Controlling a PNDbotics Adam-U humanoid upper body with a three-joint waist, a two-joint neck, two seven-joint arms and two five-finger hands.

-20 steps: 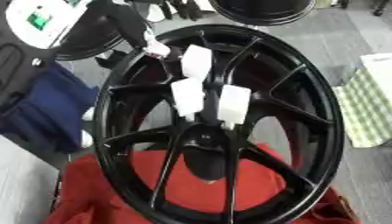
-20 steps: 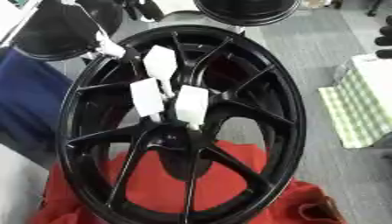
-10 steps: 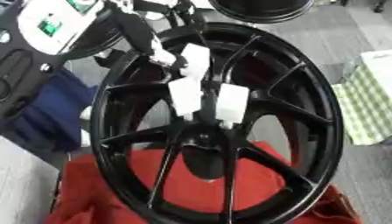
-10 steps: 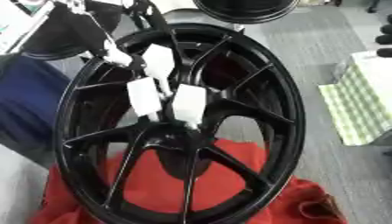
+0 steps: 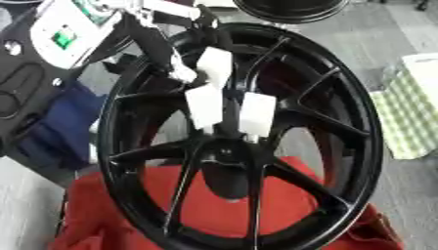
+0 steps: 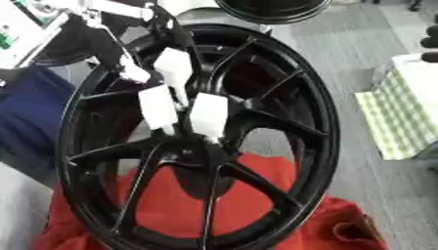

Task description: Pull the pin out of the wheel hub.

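Far left we see a white device with a green patch (image 5: 64, 36) and a dark blue cloth (image 5: 51, 129) below it; the left robot hand (image 5: 218, 100) comes in from the upper left, arm black with white parts; its white-tipped fingers (image 5: 205, 105) point towards the rear white block on the wheel, tips just left of it; we can't tell whether they're spread or pinching anything; the pin itself we can't make out under the fingers. The wheel hub is black, multi-spoke, standing tilted on a red cloth (image 5: 214, 205) that shows through the spokes. Another black wheel (image 6: 273, 10) sits at the top edge; right of the hub, grey floor and a green-checked cloth (image 6: 398, 114). We see just the right robot hand's black fingertips at the right edge.
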